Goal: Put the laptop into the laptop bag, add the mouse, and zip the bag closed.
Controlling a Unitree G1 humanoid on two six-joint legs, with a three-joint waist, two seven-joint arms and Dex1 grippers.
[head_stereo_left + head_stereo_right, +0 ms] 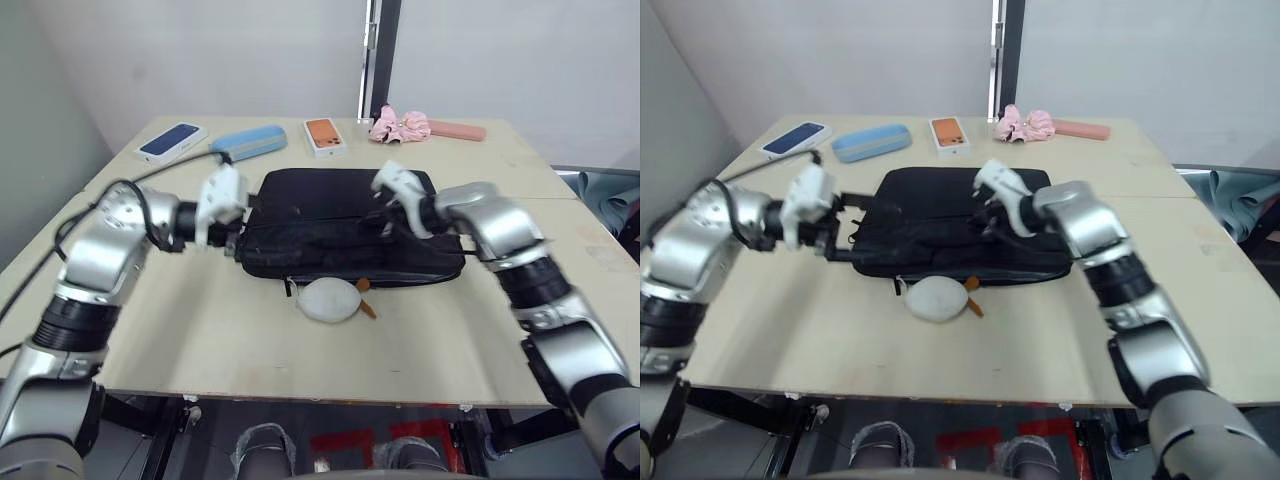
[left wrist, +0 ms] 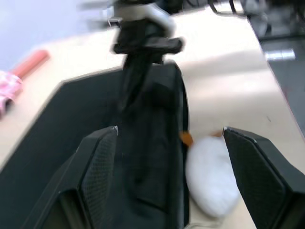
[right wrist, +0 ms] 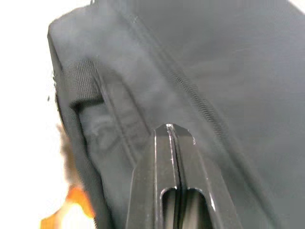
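Grippers — two: left gripper (image 2: 167, 157) spread; right gripper (image 3: 167, 131) pinched shut. Laptop bag — one.

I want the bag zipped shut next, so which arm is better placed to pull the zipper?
Probably the right. The right gripper has its fingers shut and sits on top of the laptop bag, right beside the zipper line. The left gripper is open at the bag's end, better suited to steadying it.

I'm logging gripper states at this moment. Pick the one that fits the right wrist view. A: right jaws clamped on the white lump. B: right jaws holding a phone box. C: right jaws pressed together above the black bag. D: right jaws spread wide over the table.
C: the right gripper has its jaws pressed flat together over the laptop bag.
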